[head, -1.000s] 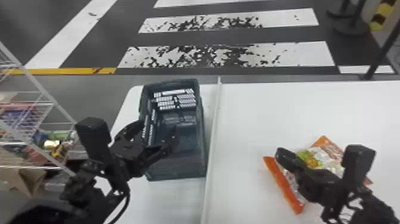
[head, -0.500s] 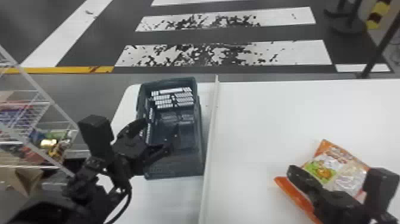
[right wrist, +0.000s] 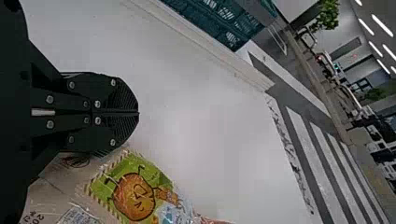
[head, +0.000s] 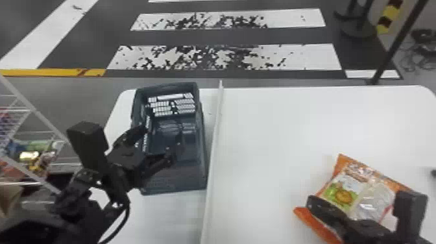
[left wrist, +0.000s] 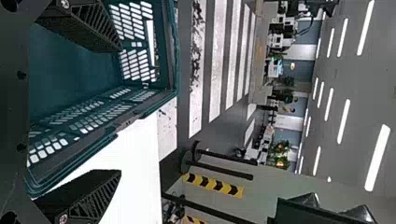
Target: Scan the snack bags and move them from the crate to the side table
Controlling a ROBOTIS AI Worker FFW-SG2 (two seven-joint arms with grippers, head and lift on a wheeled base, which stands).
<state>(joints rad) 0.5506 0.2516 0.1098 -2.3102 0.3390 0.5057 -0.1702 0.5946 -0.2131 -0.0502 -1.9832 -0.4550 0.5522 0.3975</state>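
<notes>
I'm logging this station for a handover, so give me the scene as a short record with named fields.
surface: white table
source: dark blue-grey slotted plastic crate, on the table's left part
divider: thin white raised strip, between crate and bag
item: orange snack bag with green cartoon panel, lying right of the strip
left pincer: at the crate, fingers apart
right pincer: at the bag, fingers together
bag-pincer contact: cannot be told

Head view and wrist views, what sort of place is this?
Perhaps an indoor test hall or lab: crosswalk stripes cross the floor, strip lights line the ceiling, and a wire rack with colourful items stands beside the white table.
</notes>
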